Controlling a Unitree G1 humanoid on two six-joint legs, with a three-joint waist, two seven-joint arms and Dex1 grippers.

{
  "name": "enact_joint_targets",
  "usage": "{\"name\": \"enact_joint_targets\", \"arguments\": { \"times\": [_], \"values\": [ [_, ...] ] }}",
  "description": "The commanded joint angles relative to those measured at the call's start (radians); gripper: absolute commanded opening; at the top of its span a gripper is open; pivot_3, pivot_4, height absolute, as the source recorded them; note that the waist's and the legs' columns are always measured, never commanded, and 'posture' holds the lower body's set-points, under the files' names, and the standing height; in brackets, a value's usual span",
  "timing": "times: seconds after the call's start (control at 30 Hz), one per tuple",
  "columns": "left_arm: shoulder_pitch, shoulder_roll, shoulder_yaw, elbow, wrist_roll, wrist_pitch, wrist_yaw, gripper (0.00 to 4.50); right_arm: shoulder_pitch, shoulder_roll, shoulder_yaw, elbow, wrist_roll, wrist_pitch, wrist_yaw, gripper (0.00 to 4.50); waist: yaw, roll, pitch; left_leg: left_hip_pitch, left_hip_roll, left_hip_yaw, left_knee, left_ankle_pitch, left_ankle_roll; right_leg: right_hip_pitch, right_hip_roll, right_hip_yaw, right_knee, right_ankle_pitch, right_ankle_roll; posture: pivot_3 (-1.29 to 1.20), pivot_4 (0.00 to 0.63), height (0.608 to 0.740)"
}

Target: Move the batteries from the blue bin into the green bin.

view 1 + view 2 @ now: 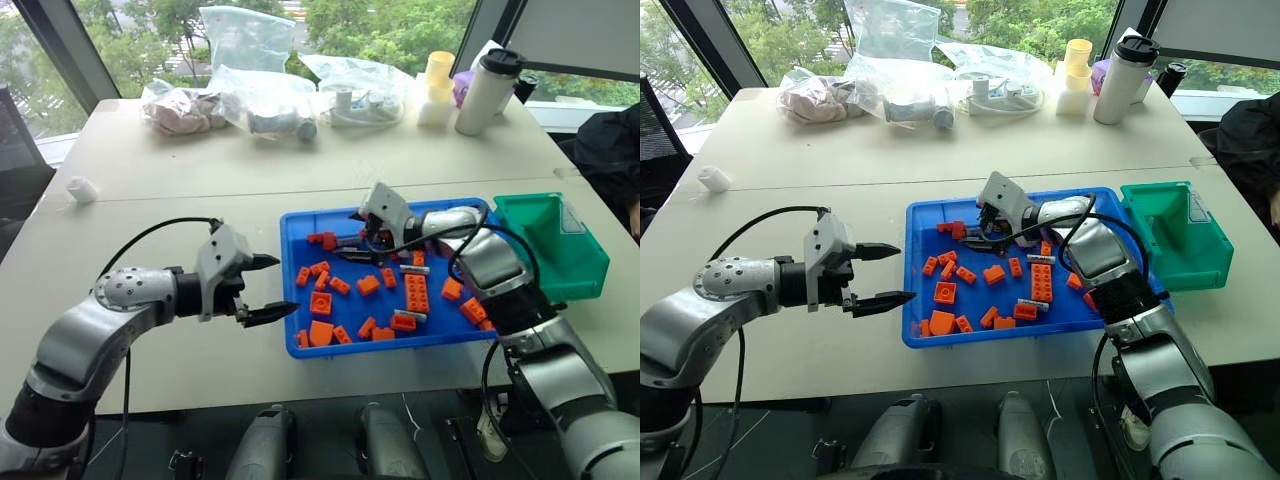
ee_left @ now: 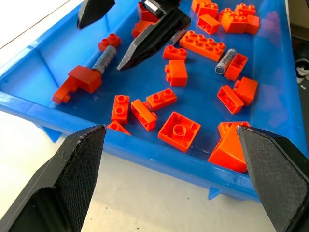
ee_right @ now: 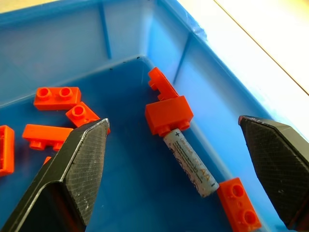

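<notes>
The right gripper (image 3: 186, 159) hangs in the blue bin's (image 1: 300, 225) far corner with its jaws spread wide and empty around an AA battery (image 3: 189, 163), which lies against the wall, its tip under an orange brick (image 3: 168, 113), apparently lined up for a pinch. The left gripper (image 1: 268, 288) waits over the desk (image 1: 200, 180) beside the bin, jaws released, clear of the work. The left wrist view shows a second battery (image 2: 225, 61) among bricks; the head view shows the green bin (image 1: 555, 245) just to the right of the blue one.

I get bright, even daylight from the windows (image 1: 130, 40) behind the surface (image 1: 300, 170), so shadows stay soft and faint. The blue bin (image 2: 270, 58) floor shows mild sheen. My wrist views stay sharp, though the near fingers (image 3: 77, 169) look slightly soft.
</notes>
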Motion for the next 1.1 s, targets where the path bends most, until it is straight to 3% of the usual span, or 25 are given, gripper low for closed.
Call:
{"name": "enact_joint_targets", "arguments": {
  "times": [0.03, 0.1, 0.2, 0.43, 0.57, 0.7, 0.83, 0.93, 1.1],
  "values": [
    [0.003, 0.008, 0.041, -0.036, -0.013, -0.001, 0.017, 4.50, -0.066, 0.017, 0.045, 0.124, -0.064, -0.060, 0.075, 4.43, 0.001, 0.000, 0.000, 0.000, 0.000, 0.000, 0.000, 0.000, -0.001, 0.000, 0.000, 0.000, 0.000, 0.000, 0.000, 0.00, 0.150, 0.740],
    [0.007, 0.010, 0.049, -0.042, -0.016, 0.002, 0.023, 4.50, -0.092, 0.027, 0.073, 0.190, -0.104, -0.087, 0.099, 4.43, 0.002, 0.000, 0.000, 0.000, 0.000, 0.000, 0.000, 0.001, -0.001, 0.000, 0.000, 0.000, 0.000, 0.000, 0.000, 0.00, 0.150, 0.740],
    [0.012, 0.012, 0.057, -0.047, -0.016, 0.002, 0.031, 4.50, -0.129, 0.052, 0.094, 0.282, -0.159, -0.106, 0.095, 3.59, -0.001, 0.000, 0.000, 0.000, 0.000, 0.000, 0.000, 0.002, -0.003, 0.000, 0.000, 0.000, 0.000, 0.000, 0.000, 0.00, 0.150, 0.740],
    [0.017, 0.018, 0.058, -0.051, -0.023, 0.000, 0.039, 4.50, -0.134, 0.068, 0.075, 0.296, -0.198, -0.102, 0.100, 0.02, 0.000, 0.000, 0.000, 0.000, 0.000, 0.000, 0.000, 0.003, -0.005, 0.000, -0.001, 0.000, 0.001, 0.000, 0.000, 0.00, 0.150, 0.740],
    [0.013, 0.025, 0.052, -0.044, -0.027, -0.002, 0.030, 4.50, -0.116, 0.056, 0.055, 0.252, -0.201, -0.089, 0.095, 0.01, 0.000, 0.000, 0.000, 0.000, 0.000, 0.000, 0.000, 0.003, -0.006, 0.000, -0.001, 0.000, 0.001, 0.000, 0.000, 0.00, 0.150, 0.740],
    [-0.005, 0.003, 0.045, -0.021, -0.039, -0.017, 0.023, 4.50, -0.080, 0.030, -0.069, 0.086, -0.137, 0.026, 0.039, 0.01, 0.003, 0.000, 0.000, 0.000, 0.000, 0.000, 0.000, 0.003, -0.006, 0.000, -0.001, 0.000, 0.001, 0.000, 0.000, 0.00, 0.150, 0.740],
    [-0.080, -0.098, 0.034, 0.040, -0.065, -0.049, 0.041, 4.50, -0.014, -0.003, -0.298, -0.186, -0.025, 0.242, -0.072, 0.01, 0.011, 0.001, 0.000, -0.001, -0.002, 0.000, 0.000, 0.003, -0.006, -0.001, -0.002, 0.000, 0.002, 0.000, 0.000, 0.00, 0.150, 0.740],
    [-0.171, -0.191, -0.011, 0.118, -0.038, -0.089, 0.046, 4.50, 0.050, -0.024, -0.541, -0.381, 0.050, 0.380, -0.206, 0.01, 0.017, 0.000, 0.000, -0.001, -0.002, 0.000, 0.000, 0.003, -0.006, -0.002, -0.002, 0.000, 0.002, 0.000, 0.000, 0.00, 0.150, 0.740],
    [-0.283, -0.287, -0.091, 0.231, 0.003, -0.152, 0.000, 4.50, 0.179, -0.121, -0.788, -0.527, 0.055, 0.512, -0.363, 0.01, 0.029, 0.000, 0.000, -0.001, -0.002, 0.000, 0.000, 0.003, -0.006, -0.001, -0.002, 0.000, 0.001, 0.000, 0.000, 0.00, 0.150, 0.740]
  ]
}}
